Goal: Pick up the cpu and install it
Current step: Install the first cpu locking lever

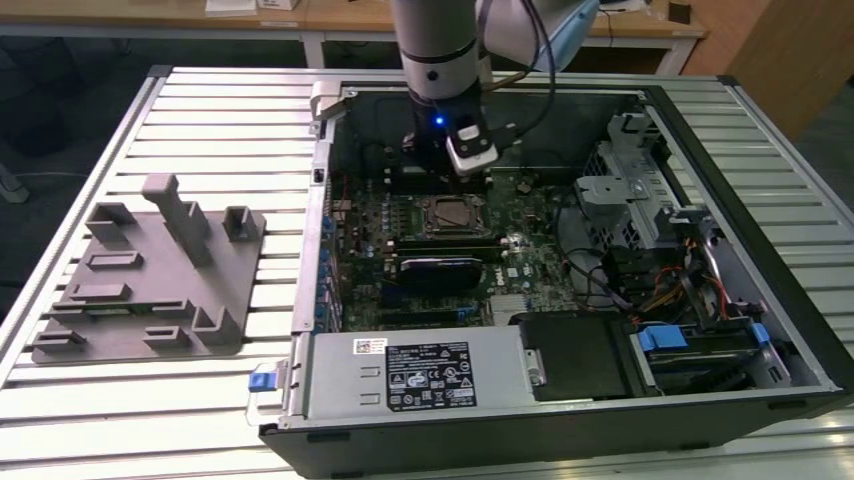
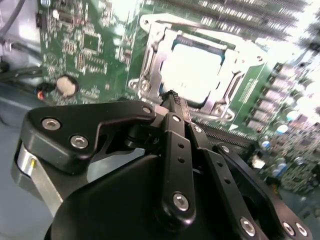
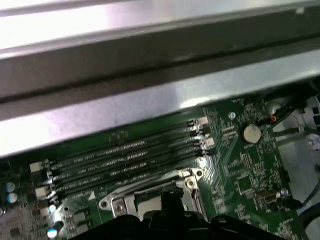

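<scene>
my hand point(image 2: 172, 97) hangs inside the open computer case point(image 1: 747, 250), just above the motherboard point(image 2: 90, 45), its fingers pinched together on nothing. the cpu point(image 2: 200, 70) lies flat in its socket point(image 2: 150, 60), silver top up, with the metal frame around it. in the first wrist view the memory slots point(image 3: 120, 160) run beside the socket.

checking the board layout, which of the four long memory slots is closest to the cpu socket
In the first wrist view, the slot running right along the socket's metal frame; the other three lie beyond it, toward the case's metal wall.
</scene>
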Controlling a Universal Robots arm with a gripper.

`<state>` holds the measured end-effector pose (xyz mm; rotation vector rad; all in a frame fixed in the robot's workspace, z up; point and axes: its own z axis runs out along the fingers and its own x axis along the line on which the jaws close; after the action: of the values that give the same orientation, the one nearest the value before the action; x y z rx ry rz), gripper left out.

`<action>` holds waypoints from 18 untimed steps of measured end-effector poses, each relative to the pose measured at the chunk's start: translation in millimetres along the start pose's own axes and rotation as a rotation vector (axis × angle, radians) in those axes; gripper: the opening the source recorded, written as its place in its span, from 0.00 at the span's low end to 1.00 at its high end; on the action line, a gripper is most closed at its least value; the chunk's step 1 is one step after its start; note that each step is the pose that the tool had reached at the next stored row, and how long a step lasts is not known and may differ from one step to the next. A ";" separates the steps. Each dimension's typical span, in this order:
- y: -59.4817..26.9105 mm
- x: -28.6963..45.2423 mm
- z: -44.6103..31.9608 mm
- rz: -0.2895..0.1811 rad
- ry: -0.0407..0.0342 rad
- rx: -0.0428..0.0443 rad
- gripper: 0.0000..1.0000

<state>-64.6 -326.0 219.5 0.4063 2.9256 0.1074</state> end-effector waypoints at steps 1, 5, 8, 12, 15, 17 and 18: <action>0.2 -0.6 0.2 -0.002 0.0017 0.0148 0.11; 1.0 -3.5 0.8 -0.011 0.0131 0.0676 0.11; 1.7 -5.9 1.3 -0.012 0.0303 0.0817 0.11; 2.9 -10.4 2.2 -0.012 0.0608 0.0904 0.11; 3.9 -14.1 2.9 -0.011 0.0861 0.0975 0.11; 4.8 -17.0 3.6 -0.011 0.1048 0.1028 0.11; 5.2 -18.5 3.9 -0.011 0.1148 0.1056 0.11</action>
<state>-45.0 -326.0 219.4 0.4130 3.0557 -0.0265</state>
